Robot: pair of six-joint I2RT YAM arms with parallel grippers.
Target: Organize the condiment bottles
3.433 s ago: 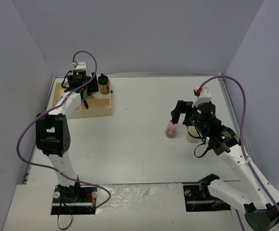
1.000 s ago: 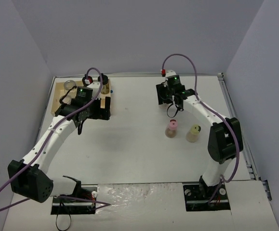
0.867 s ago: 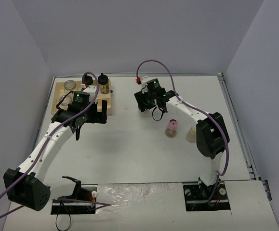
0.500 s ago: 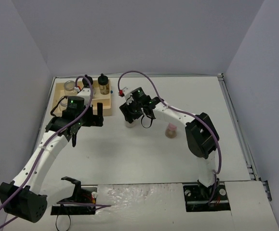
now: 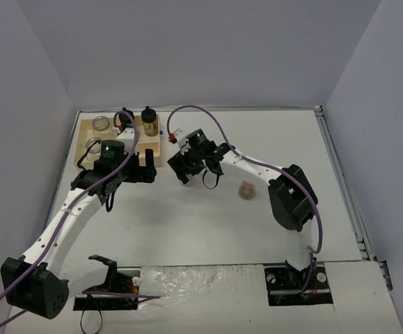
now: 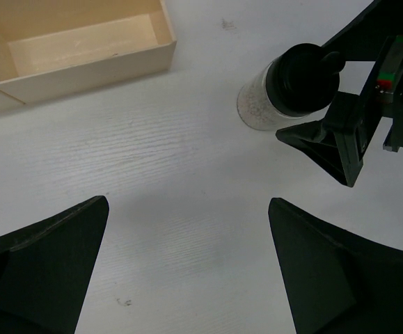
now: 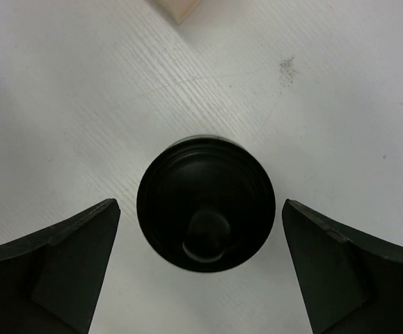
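**Right gripper [image 7: 201, 209] open around a black-capped jar [image 7: 201, 202]; left gripper [image 6: 187, 261] released too.**
Top view: I see the right gripper low over the bench [image 5: 208, 229], just right of the wooden tray [image 5: 81, 136] at far left, and a pink-capped jar [image 5: 246, 189] standing further right. Left wrist: fingers spread wide over bare bench, the black-capped jar beyond them to the right. Right wrist: the jar stands upright between my fingers, with a gap on each side.

The white table [image 5: 208, 229] bears a squat black-capped clear glass jar [image 7: 202, 203] upright between the right gripper's [image 7: 200, 216] spread fingers, a pink-capped glass jar [image 5: 246, 189] to the right of that gripper, and a light wooden compartment tray [image 6: 83, 69] just ahead of the left gripper [image 6: 187, 209].
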